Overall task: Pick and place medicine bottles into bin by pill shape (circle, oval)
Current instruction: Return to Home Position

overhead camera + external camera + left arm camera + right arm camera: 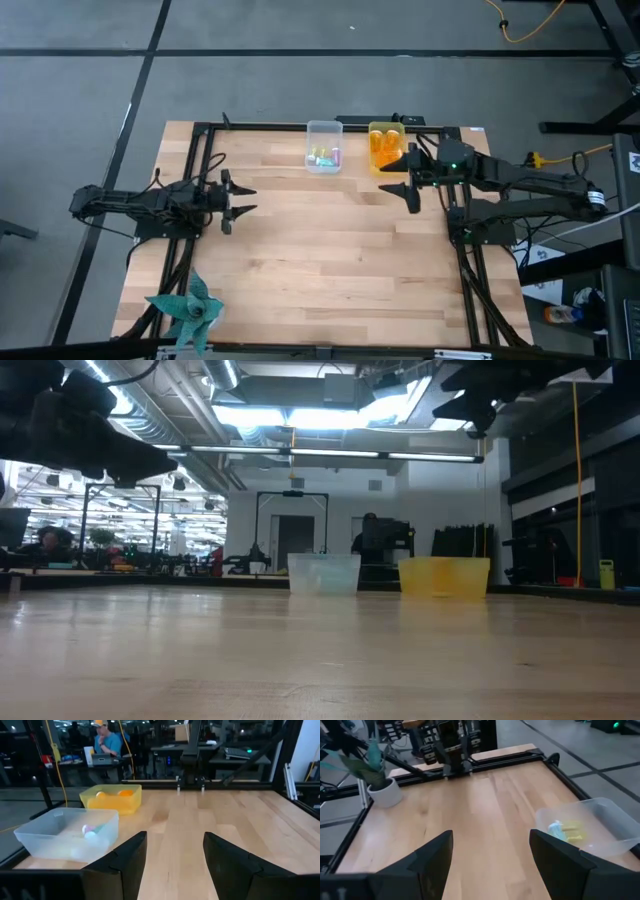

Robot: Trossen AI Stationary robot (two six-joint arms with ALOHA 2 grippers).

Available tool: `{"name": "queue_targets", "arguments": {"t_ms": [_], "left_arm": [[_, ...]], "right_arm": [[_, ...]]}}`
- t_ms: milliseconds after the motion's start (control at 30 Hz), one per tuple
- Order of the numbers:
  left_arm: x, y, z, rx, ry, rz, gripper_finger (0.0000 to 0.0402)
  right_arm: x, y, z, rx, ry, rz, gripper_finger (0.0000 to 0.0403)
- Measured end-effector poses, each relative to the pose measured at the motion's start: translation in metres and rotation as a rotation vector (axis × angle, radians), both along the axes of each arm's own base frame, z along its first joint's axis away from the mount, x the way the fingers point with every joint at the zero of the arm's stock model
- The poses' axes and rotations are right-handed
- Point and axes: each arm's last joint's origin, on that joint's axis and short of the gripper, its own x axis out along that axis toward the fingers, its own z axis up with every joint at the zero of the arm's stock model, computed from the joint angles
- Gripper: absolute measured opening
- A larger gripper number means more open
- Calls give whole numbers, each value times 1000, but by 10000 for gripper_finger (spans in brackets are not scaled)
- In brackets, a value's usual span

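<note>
in the upper middle of the high view, two small open bins stand side by side at the far edge of the pale wooden table [330, 260], near each other but apart. the clear plastic bin [323, 131] on the left holds the tiny pastel vials [323, 157], pink, green and teal, lying in a loose heap. the yellow translucent bin [373, 135] on the right holds the amber-orange medicine bottles [381, 150]. any print on them is too small to read, and which way their long axes point cannot be told. the left gripper [250, 198] hangs over the table's left-centre, released, jaws spread and empty. the right gripper [392, 176] hangs just right of the yellow bin, also spread and empty. a teal-leaved plant in a white pot sits at lower left.
</note>
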Motion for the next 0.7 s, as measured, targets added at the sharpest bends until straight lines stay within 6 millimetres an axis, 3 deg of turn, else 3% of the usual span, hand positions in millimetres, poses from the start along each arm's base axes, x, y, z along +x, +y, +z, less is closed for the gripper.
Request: {"name": "queue_targets", "arguments": {"t_ms": [433, 700], "left_arm": [[-1, 0, 1, 0, -14, 0, 190], [-1, 0, 1, 0, -15, 1, 190]], "right_arm": [[-10, 26, -2, -49, 43, -36, 265], [-13, 36, -54, -64, 45, -103, 265]]}}
